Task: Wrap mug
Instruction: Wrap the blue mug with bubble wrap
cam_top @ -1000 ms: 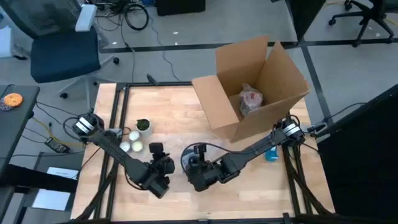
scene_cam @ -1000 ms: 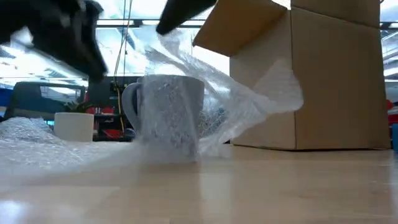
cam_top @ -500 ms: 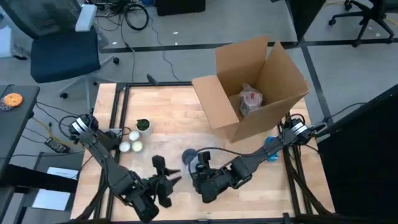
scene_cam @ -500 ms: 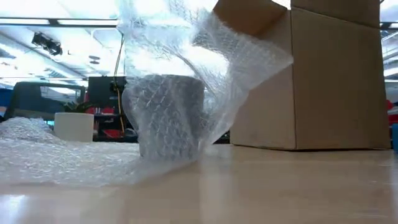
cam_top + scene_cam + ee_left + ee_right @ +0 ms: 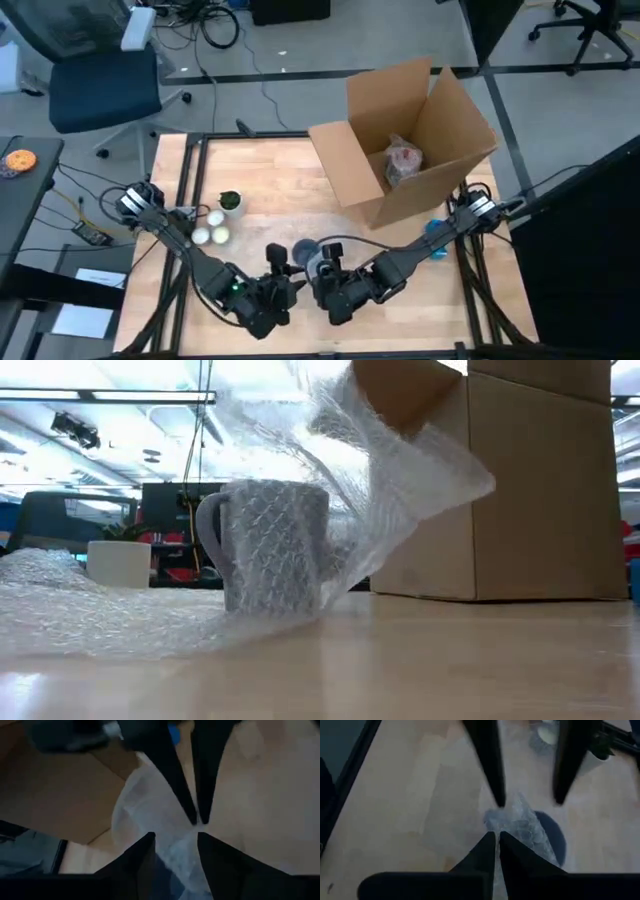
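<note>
Standing upright near the middle of the wooden surface (image 5: 290,215), the grey mug (image 5: 275,545) is seen in the low view with its handle turned sideways and a sheet of clear bubble wrap (image 5: 400,470) draped over and behind it. The wrap is dimpled and translucent; part of it is lifted above the mug, and the rest lies crumpled flat on the surface beside it.

In the high view the two grippers are met over the mug. The left gripper (image 5: 282,272) is held with its fingers apart, the wrap lying between and beyond them in its wrist view. The right gripper (image 5: 326,266) is pinched closed on a fold of bubble wrap, its two fingertips nearly touching in the right wrist view, with the dark round mouth of the mug just beside them.

Farther back on the left side, three small white round objects and a small potted plant (image 5: 230,201) are set close together.

At the far right of the surface an open brown cardboard box (image 5: 405,140) is placed with its flaps raised; a wrapped bundle with red showing through (image 5: 404,160) is lying inside it. A small blue object (image 5: 436,246) is seen just in front of the box.
</note>
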`<state>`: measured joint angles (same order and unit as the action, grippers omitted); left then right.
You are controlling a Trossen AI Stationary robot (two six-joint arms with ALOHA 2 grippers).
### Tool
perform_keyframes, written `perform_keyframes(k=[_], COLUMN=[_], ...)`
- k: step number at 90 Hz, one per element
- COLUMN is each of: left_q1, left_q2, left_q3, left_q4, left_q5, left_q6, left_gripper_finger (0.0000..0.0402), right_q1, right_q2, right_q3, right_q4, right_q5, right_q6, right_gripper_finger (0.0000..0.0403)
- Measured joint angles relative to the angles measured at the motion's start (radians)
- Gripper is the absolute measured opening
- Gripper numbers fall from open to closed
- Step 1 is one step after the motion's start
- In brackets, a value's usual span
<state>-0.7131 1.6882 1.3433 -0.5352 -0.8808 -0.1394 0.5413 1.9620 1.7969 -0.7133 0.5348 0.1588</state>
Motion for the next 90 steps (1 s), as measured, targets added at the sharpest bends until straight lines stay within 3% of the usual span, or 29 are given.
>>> perform_keyframes(k=[35, 46, 63, 73, 90], left_q1=[0.021, 0.044, 0.079, 0.079, 0.077], left_q2=[0.000, 0.000, 0.000, 0.000, 0.000], left_q3=[-0.079, -0.105, -0.122, -0.122, -0.122], left_q4=[0.236, 0.254, 0.253, 0.266, 0.277], left_q5=[-0.030, 0.037, 0.035, 0.002, -0.042], left_q6=[0.157, 0.162, 0.175, 0.134, 0.125], left_gripper_finger=[0.0134, 0.0134, 0.0128, 0.0101, 0.0010], right_q1=[0.003, 0.004, 0.004, 0.004, 0.005], right_q2=[-0.026, -0.026, -0.026, -0.026, -0.027], right_q3=[0.000, 0.000, 0.000, 0.000, 0.000], right_q4=[0.005, 0.017, 0.017, 0.017, 0.017], right_q5=[-0.030, -0.028, -0.027, -0.023, -0.023], right_q6=[0.035, 0.035, 0.044, 0.073, 0.083], right_gripper_finger=[0.0000, 0.0000, 0.0000, 0.0001, 0.0010])
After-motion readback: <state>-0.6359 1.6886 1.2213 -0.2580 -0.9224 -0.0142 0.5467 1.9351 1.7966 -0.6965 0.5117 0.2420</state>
